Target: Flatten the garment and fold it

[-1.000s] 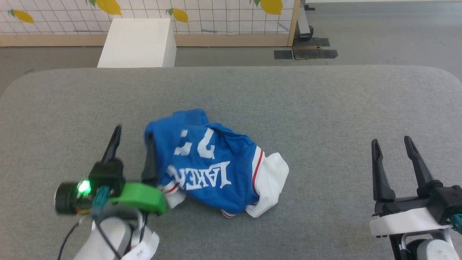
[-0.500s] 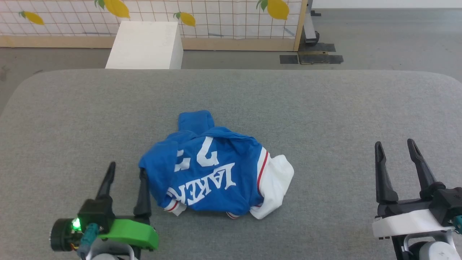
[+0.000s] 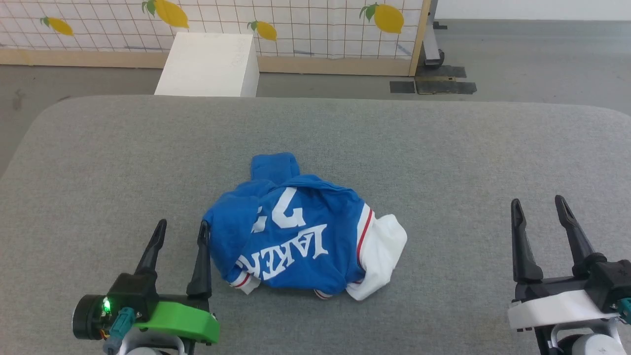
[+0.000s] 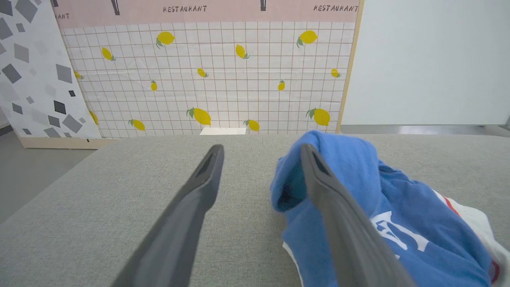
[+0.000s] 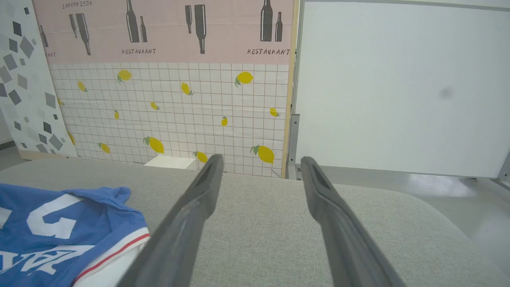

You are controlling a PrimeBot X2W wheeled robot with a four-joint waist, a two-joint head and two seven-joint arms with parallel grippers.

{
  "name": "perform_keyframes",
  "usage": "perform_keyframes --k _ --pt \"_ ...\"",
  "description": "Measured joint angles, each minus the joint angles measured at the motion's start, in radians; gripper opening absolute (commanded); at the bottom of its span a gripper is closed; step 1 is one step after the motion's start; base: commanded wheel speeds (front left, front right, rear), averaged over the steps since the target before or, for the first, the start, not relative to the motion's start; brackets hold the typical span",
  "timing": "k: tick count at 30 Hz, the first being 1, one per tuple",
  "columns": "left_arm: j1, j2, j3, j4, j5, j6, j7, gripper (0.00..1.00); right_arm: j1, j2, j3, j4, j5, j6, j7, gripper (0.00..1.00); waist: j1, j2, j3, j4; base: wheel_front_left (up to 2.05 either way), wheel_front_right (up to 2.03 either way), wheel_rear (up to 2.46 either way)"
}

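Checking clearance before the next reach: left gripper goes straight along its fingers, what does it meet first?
Likely the garment: the open left gripper has one finger right beside its blue edge, which it would brush first. The other finger's line runs over bare table. Whether they touch now is unclear.

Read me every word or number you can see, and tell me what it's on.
"RESTAURANT": printed several times along the pink wall panel.
"LAKE...": white letters on the blue shirt, upside down in the head view; the end is lost in a fold.
Large white number on the shirt: creased and partly folded, not fully readable.
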Motion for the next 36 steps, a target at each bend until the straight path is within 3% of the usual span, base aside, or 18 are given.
perform_keyframes --k 22,26,33,36 --pt "0.003 -0.028 0.022 -0.007 0.046 -0.042 0.000 1.00 0.001 0.000 -0.002 -0.002 0.001 0.000 0.000 1.00 0.0000 0.0000 -0.009 0.003 0.00 0.00 0.00" --pt "0.004 -0.029 0.023 -0.011 0.055 -0.046 0.000 1.00 -0.007 0.000 -0.022 -0.033 0.043 0.000 0.000 1.00 0.0000 0.0000 -0.014 0.009 0.00 0.00 0.00" --pt "0.002 -0.032 0.049 -0.038 0.055 -0.047 0.000 1.00 -0.164 -0.003 0.013 -0.090 -0.070 0.000 0.000 1.00 0.0000 0.0000 -0.012 0.031 0.00 0.00 0.00" --pt "0.002 -0.033 0.052 -0.051 0.055 -0.047 0.000 1.00 -0.246 -0.056 0.065 -0.059 -0.087 0.000 0.000 1.00 0.0000 0.0000 -0.010 0.044 0.00 0.00 0.00"
